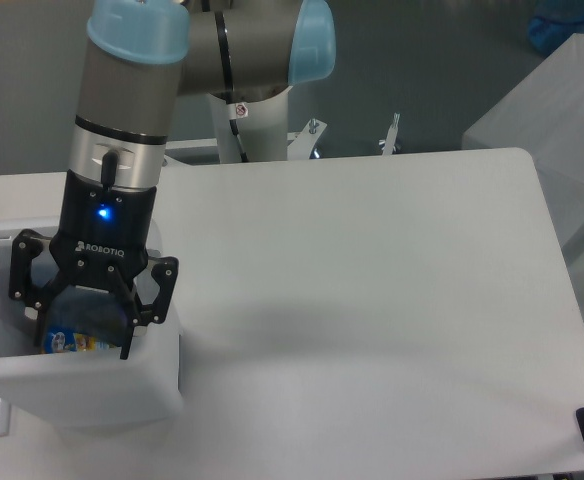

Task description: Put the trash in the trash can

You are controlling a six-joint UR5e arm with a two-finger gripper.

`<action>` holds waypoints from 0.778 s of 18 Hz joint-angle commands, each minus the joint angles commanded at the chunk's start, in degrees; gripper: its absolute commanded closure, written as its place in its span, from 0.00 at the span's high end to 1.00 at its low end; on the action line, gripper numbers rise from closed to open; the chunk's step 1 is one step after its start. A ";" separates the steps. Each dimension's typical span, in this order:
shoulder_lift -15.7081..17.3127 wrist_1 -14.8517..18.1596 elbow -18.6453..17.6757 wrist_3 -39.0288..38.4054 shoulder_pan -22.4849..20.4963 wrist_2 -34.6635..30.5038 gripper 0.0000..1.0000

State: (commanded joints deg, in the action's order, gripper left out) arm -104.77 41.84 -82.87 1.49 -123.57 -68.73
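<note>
Black Robotiq gripper point(80, 325) poised over white trash can point(112, 385), 2 fingers spread, bluish crushed bottle point(80, 335) seen between them inside the can.
</note>
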 joint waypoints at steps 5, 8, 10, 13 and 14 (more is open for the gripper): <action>0.01 -1.23 -0.27 1.94 -1.31 -5.34 1.00; -0.17 -1.67 0.60 4.57 -6.05 -6.59 1.00; -0.35 -1.58 1.57 6.33 -8.51 -6.68 1.00; -0.61 -1.23 2.19 10.09 -12.82 -6.85 1.00; -0.35 -1.06 2.28 13.68 -13.44 -7.29 1.00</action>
State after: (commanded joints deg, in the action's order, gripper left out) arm -105.12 40.78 -80.60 15.17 -137.02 -76.02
